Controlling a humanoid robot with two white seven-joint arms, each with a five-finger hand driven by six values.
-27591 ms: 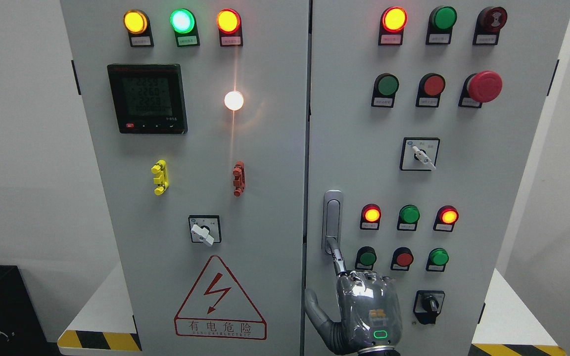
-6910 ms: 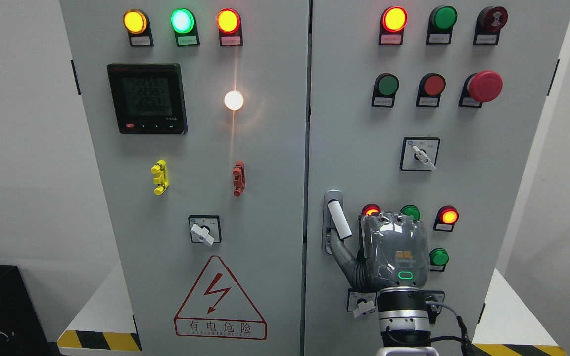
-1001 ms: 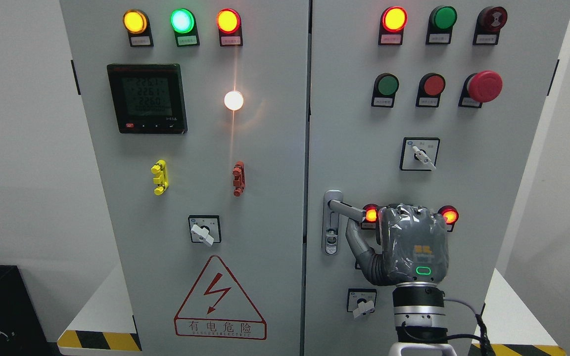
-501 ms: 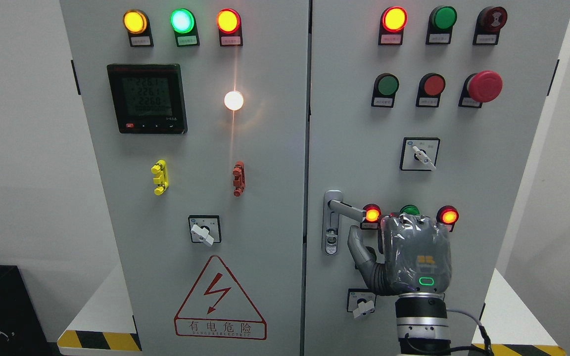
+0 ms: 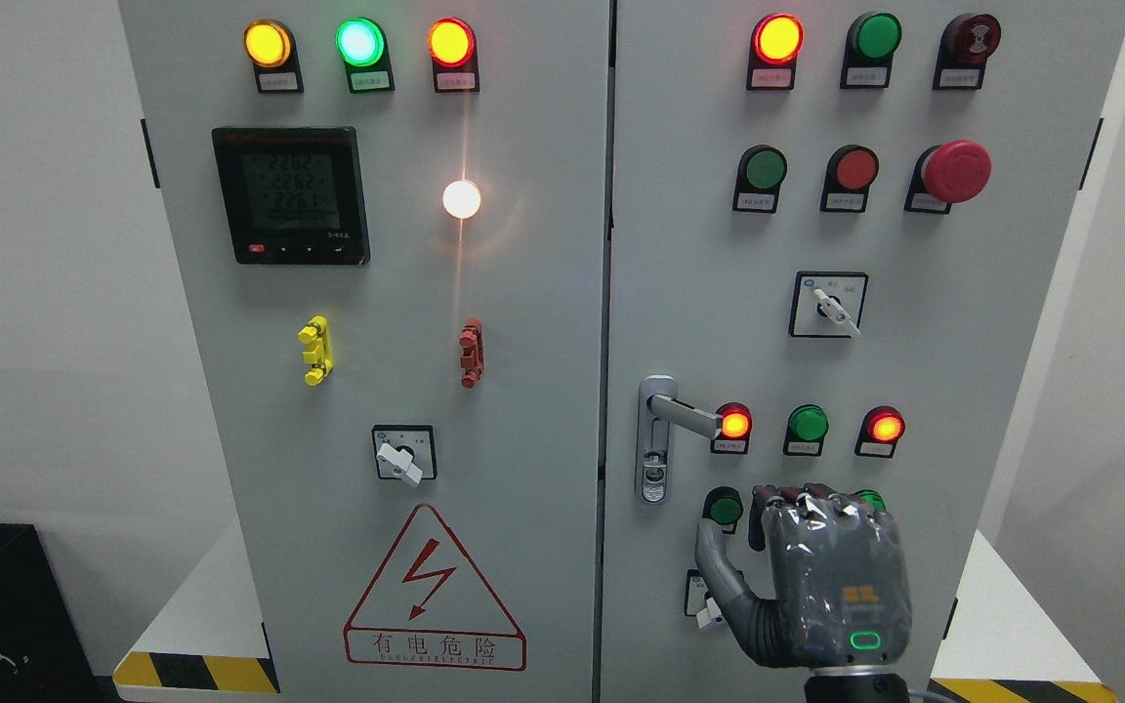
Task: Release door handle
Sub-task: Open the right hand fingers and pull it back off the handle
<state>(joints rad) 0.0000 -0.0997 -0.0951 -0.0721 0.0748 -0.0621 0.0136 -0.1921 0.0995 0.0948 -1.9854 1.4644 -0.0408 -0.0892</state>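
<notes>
- Fingers of my right hand are loosely curled with the thumb held out to the left; they hold nothing and touch nothing that I can make out.
- Half a second ago this hand sat higher, just below and right of the door handle; now it has dropped well clear, low on the right door, with open panel between my thumb and the lever.
- That silver lever sticks out to the right from the top of its upright plate at the right door's left edge, its tip just beside the lit red lamp; it sits as it did a second ago, when my hand was at it.
- With my hand lowered, the green lamp in the middle of that row shows whole again.
- My knuckles now cover most of the button row below: only the green button at its left is plain, and a sliver of green peeks out at the right.
- My thumb partly hides the small selector switch lower down.
- My wrist is cut off by the bottom edge.
- My left arm does not show.
</notes>
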